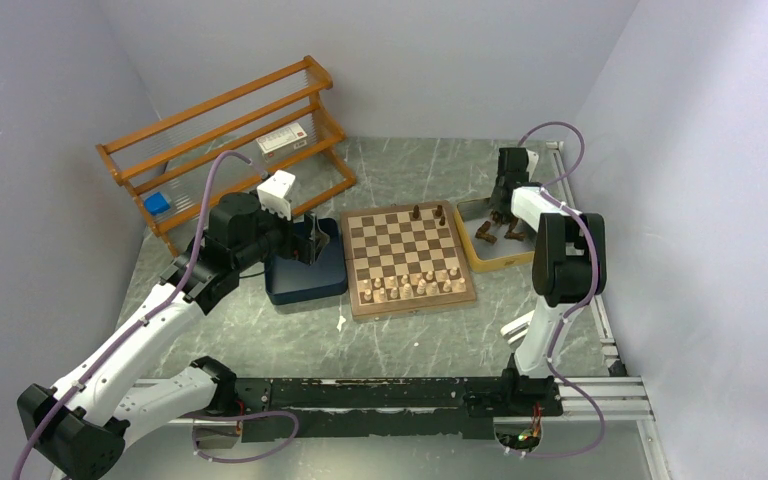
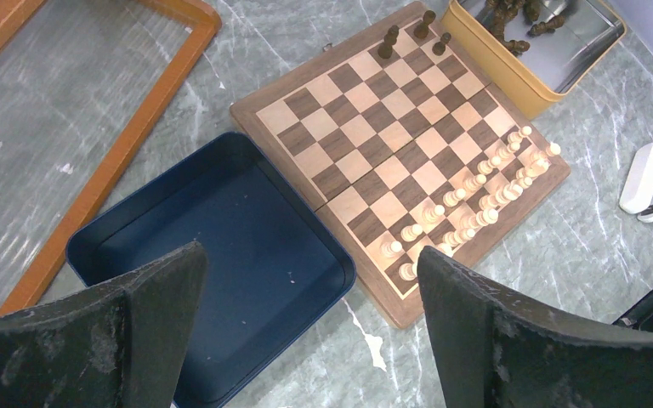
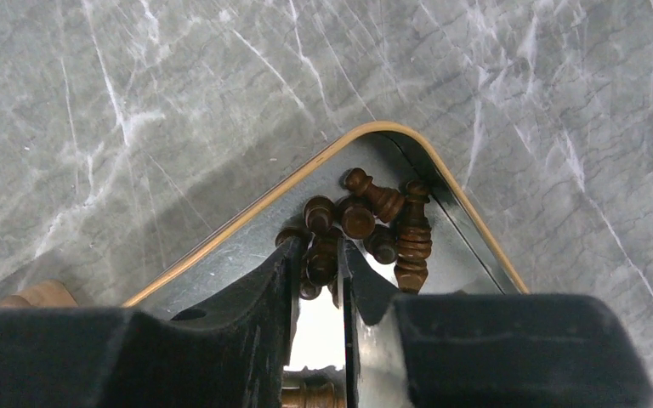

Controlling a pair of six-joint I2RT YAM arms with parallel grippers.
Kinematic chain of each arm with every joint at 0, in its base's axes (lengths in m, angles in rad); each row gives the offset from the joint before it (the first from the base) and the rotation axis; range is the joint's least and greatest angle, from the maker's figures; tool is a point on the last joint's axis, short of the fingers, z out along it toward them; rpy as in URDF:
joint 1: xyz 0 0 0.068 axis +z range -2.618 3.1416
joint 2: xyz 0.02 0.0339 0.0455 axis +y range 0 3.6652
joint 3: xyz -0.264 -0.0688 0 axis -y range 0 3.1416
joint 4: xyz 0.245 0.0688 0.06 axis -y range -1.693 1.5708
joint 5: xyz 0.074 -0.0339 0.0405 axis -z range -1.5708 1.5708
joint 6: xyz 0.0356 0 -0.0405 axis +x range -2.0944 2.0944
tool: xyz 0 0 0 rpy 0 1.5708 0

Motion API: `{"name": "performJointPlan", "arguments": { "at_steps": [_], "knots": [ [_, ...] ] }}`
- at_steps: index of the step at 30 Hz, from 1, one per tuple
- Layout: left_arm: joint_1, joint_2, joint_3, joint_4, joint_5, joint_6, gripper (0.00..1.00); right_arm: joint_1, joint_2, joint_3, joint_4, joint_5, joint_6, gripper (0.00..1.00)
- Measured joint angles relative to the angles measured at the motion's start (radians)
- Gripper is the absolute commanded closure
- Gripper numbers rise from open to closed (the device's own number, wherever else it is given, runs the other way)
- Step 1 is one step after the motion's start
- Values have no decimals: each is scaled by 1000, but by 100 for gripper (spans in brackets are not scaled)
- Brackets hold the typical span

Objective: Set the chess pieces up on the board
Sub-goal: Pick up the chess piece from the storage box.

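Pick-up step: right tool (image 3: 318,270), clamped on a chess piece (image 3: 321,257), must lift clear of the heap (image 3: 395,223), then carry left to the board (image 1: 410,250).

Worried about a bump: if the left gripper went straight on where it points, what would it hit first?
Most likely the chessboard: the open left gripper aims at a slant towards it, over the rim of the dark blue tray. Depth is unclear.
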Motion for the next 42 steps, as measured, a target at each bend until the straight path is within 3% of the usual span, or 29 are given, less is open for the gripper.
{"name": "performJointPlan", "arguments": {
  "at_steps": [8,31,42],
  "knots": [
    [0,2,0,0,0,0,2,0,3,0,-5,0,0,84],
    [0,5,0,0,0,0,2,2,-104,14,-119,13,29,88],
    [0,5,0,0,0,0,2,79,-198,42,-183,-46,50,88]
  ]
}}
